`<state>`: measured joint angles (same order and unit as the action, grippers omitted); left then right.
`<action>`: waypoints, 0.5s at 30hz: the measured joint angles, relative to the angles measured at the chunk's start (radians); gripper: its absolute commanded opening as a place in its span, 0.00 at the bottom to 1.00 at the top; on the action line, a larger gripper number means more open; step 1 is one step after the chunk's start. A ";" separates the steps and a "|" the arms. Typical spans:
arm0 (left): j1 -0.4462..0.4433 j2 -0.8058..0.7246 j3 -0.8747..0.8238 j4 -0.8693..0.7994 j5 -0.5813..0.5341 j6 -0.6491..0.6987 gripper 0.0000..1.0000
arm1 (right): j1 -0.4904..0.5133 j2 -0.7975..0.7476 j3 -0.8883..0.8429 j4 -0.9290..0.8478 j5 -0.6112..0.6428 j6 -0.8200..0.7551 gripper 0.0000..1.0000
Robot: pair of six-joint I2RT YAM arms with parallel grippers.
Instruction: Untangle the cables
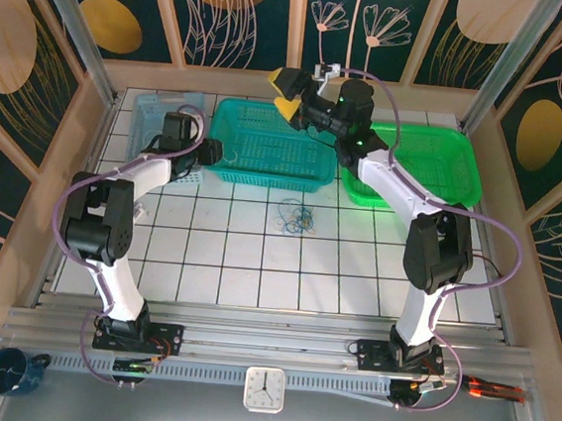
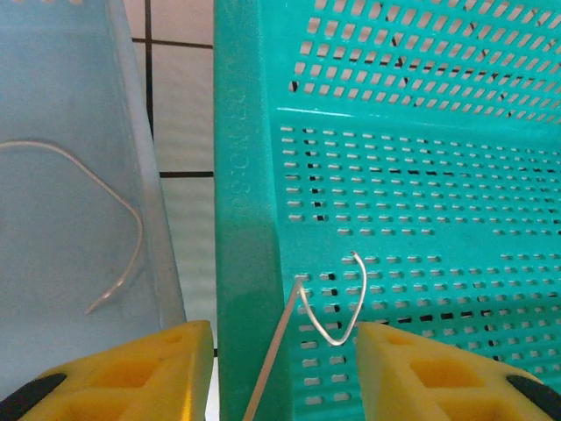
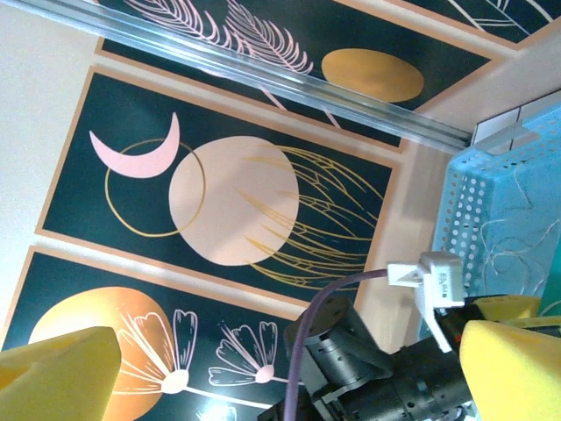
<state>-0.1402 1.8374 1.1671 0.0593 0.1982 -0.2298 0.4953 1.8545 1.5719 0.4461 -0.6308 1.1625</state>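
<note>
Cables [image 1: 295, 217] on table [image 1: 256, 268]; whitish cord [image 2: 333, 341] each in teal basket [image 2: 421, 175], pale-blue basket [image 2: 53, 263].

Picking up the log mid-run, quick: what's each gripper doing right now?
Left gripper: open; a whitish cable loops between its fingers, unclamped.
Right gripper: open wide, holding nothing.

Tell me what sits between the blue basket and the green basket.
The teal basket, flanked by blue basket and green basket, in the top view.
</note>
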 measured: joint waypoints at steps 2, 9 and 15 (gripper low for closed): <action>-0.003 0.008 0.016 -0.003 0.000 0.000 0.46 | 0.000 0.000 0.001 0.005 0.000 0.002 0.99; -0.004 0.026 0.042 -0.011 -0.013 0.006 0.16 | 0.000 0.001 0.013 0.060 -0.008 0.041 0.96; -0.004 0.026 0.046 -0.010 -0.004 0.005 0.00 | -0.001 0.008 0.013 0.147 -0.022 0.088 0.92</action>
<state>-0.1444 1.8637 1.2133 0.0490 0.1944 -0.2245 0.4942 1.8629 1.5848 0.5930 -0.6525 1.2503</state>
